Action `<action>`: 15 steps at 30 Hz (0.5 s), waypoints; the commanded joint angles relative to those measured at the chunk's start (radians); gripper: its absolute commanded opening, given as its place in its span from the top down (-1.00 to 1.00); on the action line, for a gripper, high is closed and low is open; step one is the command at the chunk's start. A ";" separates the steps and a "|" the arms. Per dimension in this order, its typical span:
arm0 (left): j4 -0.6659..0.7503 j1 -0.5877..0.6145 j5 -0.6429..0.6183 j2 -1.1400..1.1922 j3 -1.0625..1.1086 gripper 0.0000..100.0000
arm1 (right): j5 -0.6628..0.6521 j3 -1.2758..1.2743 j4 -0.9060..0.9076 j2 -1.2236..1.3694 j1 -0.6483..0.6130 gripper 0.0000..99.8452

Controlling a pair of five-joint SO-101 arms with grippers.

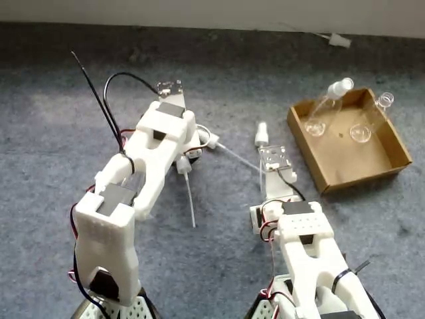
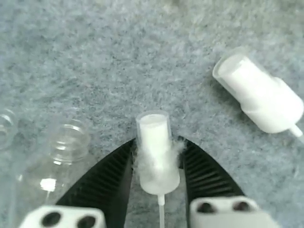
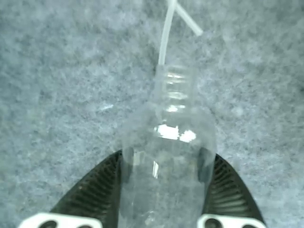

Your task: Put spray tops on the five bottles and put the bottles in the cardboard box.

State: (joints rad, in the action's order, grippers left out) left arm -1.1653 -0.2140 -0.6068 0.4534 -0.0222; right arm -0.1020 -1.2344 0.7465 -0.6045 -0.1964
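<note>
Left jaws: clamped from both sides on a white spray top (image 2: 154, 152), whose thin dip tube (image 1: 190, 199) runs back between them toward the wrist; tufts of grey fibre cling to the top where the jaws meet it; whether it rests on the desk (image 1: 60, 126) or hangs above it cannot be told. Just beside these jaws lies an open clear bottle (image 2: 61, 154), neck bare; the rim of a further clear bottle (image 2: 4, 128) shows next to it. A loose spray top (image 2: 260, 95) lies on its side on the grey felt, near the clamped one but apart from it. Right jaws: clamped on the body of a clear uncapped bottle (image 3: 166, 156), held lying with its threaded neck pointing away from the wrist; a pale dip tube (image 3: 165, 38) lies just beyond that neck, though whether it enters the neck cannot be told. In the high view a small white spray top (image 1: 261, 133) lies just past the right arm's bottle, between the two arms and the cardboard box (image 1: 312, 156). The box sits on the desk to the right arm's outer side and holds two clear bottles, both standing upright on its floor: a capped bottle (image 1: 325, 111) with a spray top fitted, and a bare-necked bottle (image 1: 370, 123) beside it.
</note>
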 commanded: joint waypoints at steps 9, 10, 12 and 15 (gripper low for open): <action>-0.083 -0.067 -0.002 -0.225 -0.051 0.97 | 0.006 0.007 -0.013 -0.027 0.008 0.70; -0.092 -0.065 0.000 -0.251 -0.048 0.97 | 0.005 0.008 -0.013 -0.027 0.007 0.70; -0.110 -0.062 0.052 -0.303 -0.041 0.97 | 0.005 0.010 -0.013 -0.027 0.007 0.70; -0.176 -0.065 0.160 -0.375 -0.050 0.97 | 0.003 0.018 -0.015 -0.028 0.007 0.70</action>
State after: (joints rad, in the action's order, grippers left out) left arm -1.2681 -0.2570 -0.5623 0.2156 -0.0222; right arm -0.1020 -1.2344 0.7465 -0.6045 -0.1964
